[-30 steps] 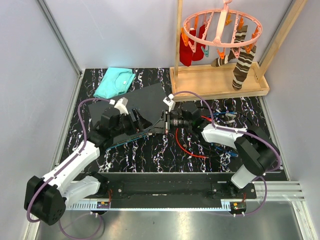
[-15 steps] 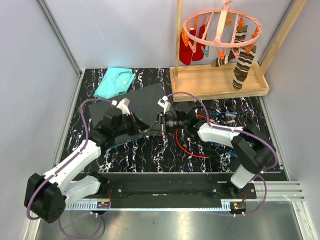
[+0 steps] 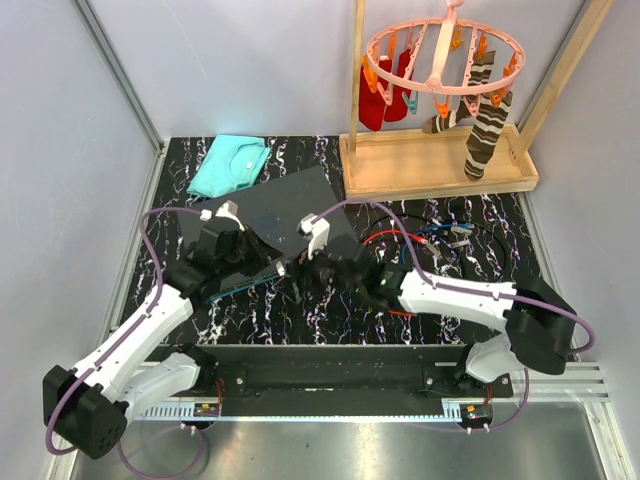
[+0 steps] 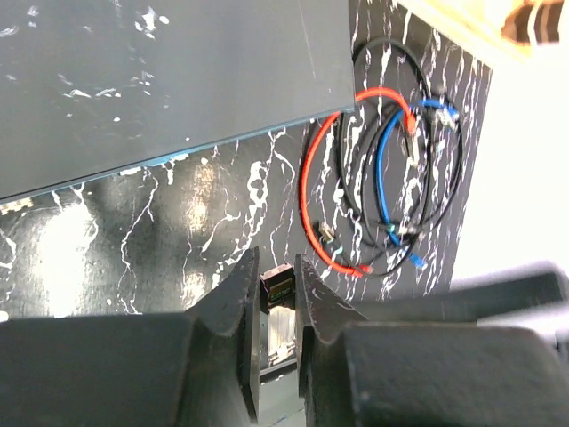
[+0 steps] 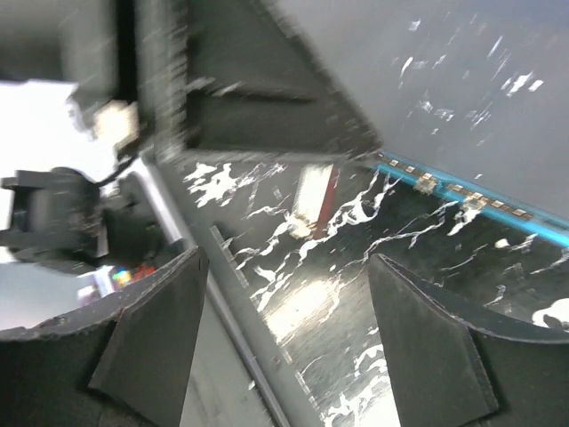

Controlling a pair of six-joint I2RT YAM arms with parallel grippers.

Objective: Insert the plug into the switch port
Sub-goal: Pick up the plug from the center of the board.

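Observation:
The switch (image 3: pixel 295 200) is a flat dark grey box lying aslant on the marbled table, its teal socket edge (image 3: pixel 236 288) facing the near side, turned slightly right. The left wrist view shows its grey top (image 4: pixel 169 80). My left gripper (image 3: pixel 272 267) hovers just in front of that edge, shut on a small clear plug (image 4: pixel 278 286) whose dark tip pokes out between the fingers (image 4: pixel 238 294). Right beside it, my right gripper (image 3: pixel 298 282) stands open with nothing in it. In the right wrist view its wide jaws (image 5: pixel 284 267) frame the teal edge with sockets (image 5: pixel 462 203) and the plug (image 5: pixel 311 200).
Red, blue and black cables (image 3: pixel 440 240) lie coiled right of the switch, seen again as cables (image 4: pixel 391 169). A folded teal cloth (image 3: pixel 230 165) lies at the back left. A wooden stand with a pink peg hanger and socks (image 3: pixel 440 165) fills the back right.
The right gripper has opened and let go of the plug while sliding left and nearer. The left gripper, open before, has shut on the plug.

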